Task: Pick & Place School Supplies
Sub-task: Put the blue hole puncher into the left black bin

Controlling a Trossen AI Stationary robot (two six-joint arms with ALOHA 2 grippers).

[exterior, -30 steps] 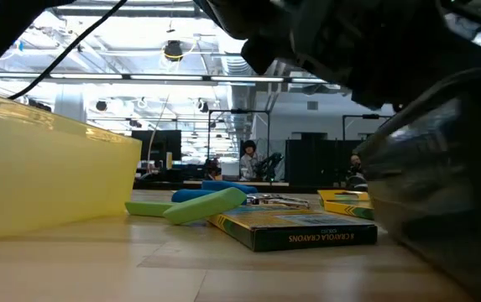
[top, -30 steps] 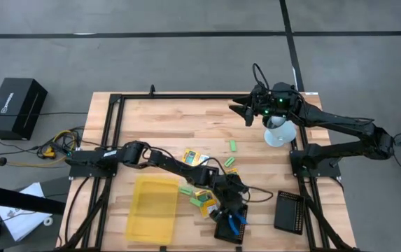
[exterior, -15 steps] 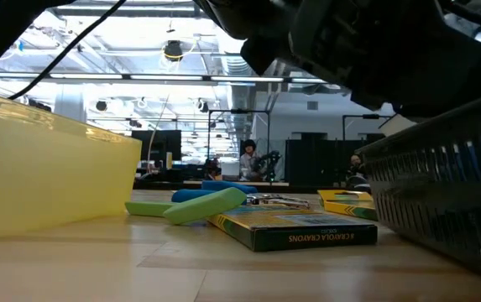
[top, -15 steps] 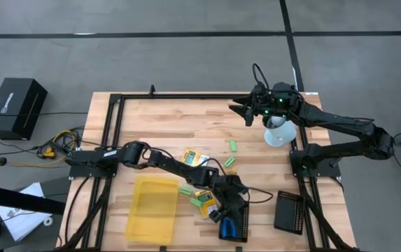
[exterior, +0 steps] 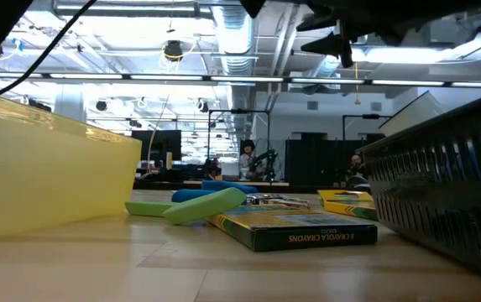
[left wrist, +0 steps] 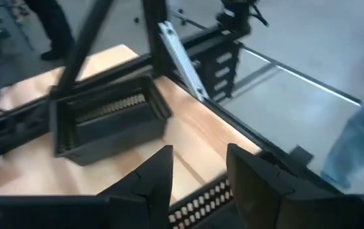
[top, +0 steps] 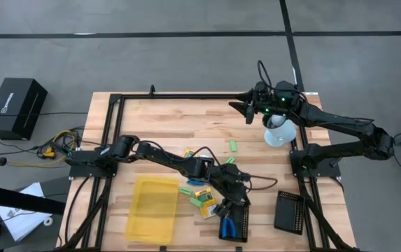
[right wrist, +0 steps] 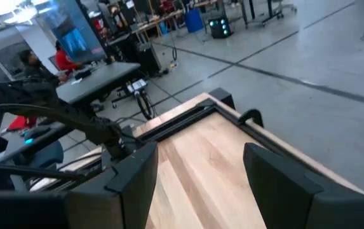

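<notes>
Butcher-block planks make up the table [top: 158,119], framed in black rail, with grey floor all round. Blue pliers [top: 226,227] lie in the near black tray [top: 243,225], toward the table's near right. The left gripper [top: 234,201] hangs just above that tray's far edge with its fingers [left wrist: 156,178] apart and nothing between them, so by my reading the drop is done and the arm is clearing away.

Far-left of the tray sit the crayon packs: one [top: 203,194] beside a green block [top: 186,190], another [top: 206,206] just near of it, and a third [top: 194,155] farther up, partly under the arm. More green blocks lie at [top: 229,161] and, well apart toward the far side, at [top: 234,145]. A yellow tray [top: 151,208] stands left of the packs; a second black tray [top: 289,211] stands at the near right edge. From table height a pack [exterior: 295,230] and a green block [exterior: 205,205] lie flat on the wood.

To finish well, the gripper should rise straight until clear of the tray wall before swinging left, so it does not drag the tray, then come down on the nearest pack with fingers across its short side.

Far right, the right gripper [top: 238,108] waits high, fingers [right wrist: 131,181] spread, empty.
</notes>
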